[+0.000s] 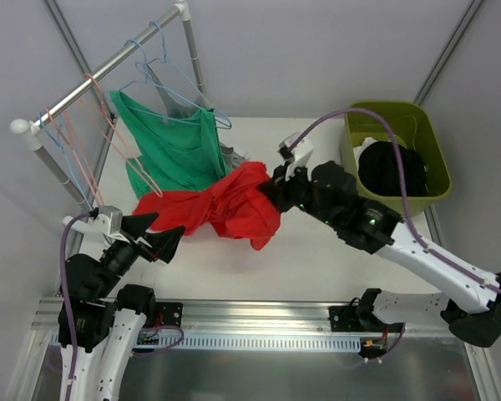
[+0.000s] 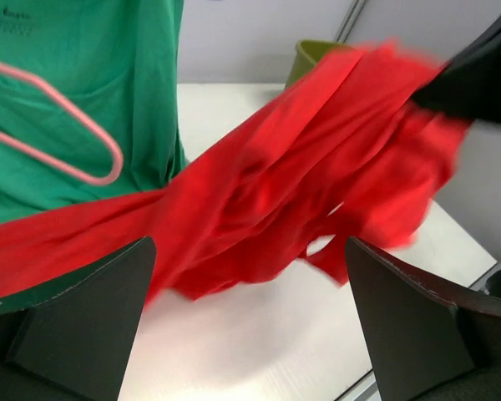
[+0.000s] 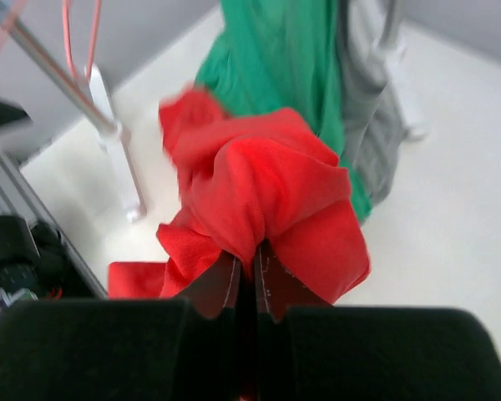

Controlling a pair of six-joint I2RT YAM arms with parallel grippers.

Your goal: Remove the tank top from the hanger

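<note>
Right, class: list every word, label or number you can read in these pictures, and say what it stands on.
On the green fabric garment: small dark print near its top edge, too blurred to read.
On the red fabric tank top: none visible.
Nothing else carries text.
</note>
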